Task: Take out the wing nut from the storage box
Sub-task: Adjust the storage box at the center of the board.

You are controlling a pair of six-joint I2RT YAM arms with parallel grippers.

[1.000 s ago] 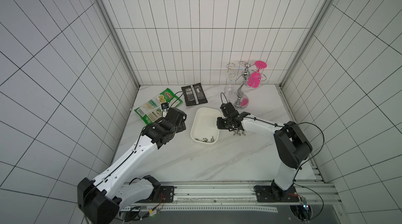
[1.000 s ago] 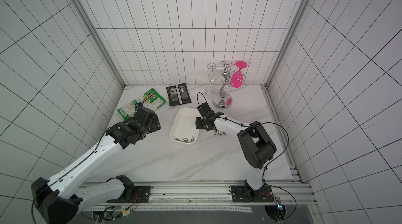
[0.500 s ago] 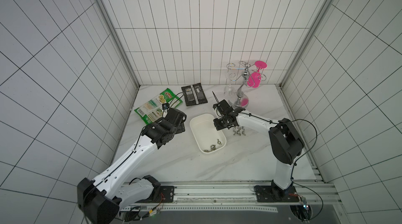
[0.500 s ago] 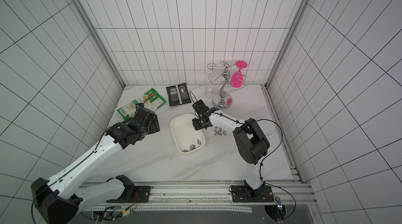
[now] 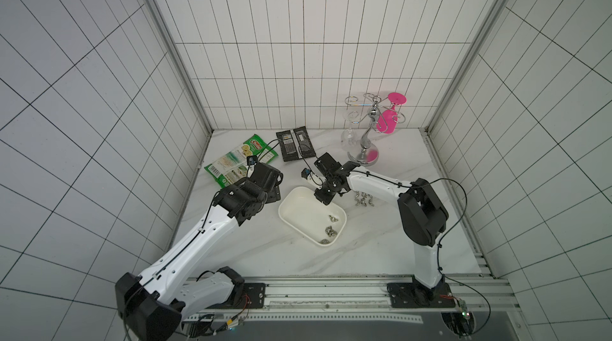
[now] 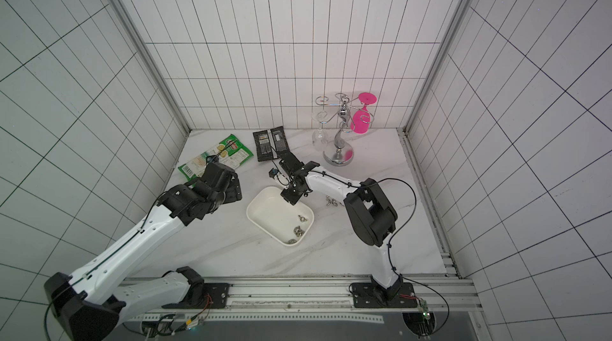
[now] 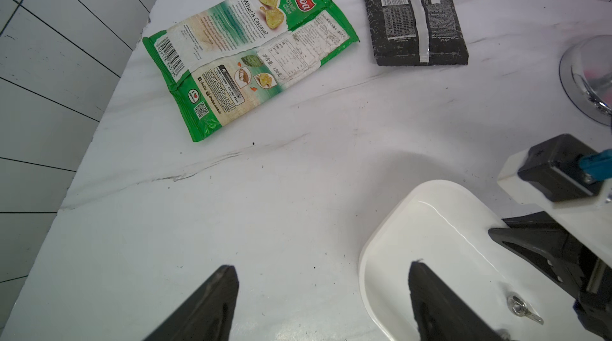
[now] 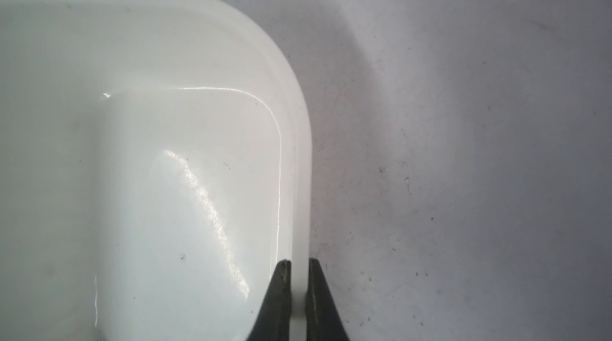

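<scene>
Right pincer (image 8: 298,268): almost closed, clamped across rim of shallow white plastic storage box (image 5: 303,211), one jaw inside.
Wing nuts (image 5: 329,230): three small silver ones at box's near end, away from grip; further loose nuts (image 5: 363,200) on white marble table (image 5: 265,256) beside it.
Left pincer (image 7: 322,266): wide open, empty, beside box.
Why: grip probably steadies or tips box.

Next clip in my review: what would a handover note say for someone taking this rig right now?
The right gripper is shut on the rim of the storage box near its far end, one finger inside, one outside.
The left gripper is open and empty, beside the box.
About three wing nuts lie at the box's near end. Several loose nuts lie on the table by the right arm.
Done: those loose nuts are out.
Left: the ones in the box.
</scene>
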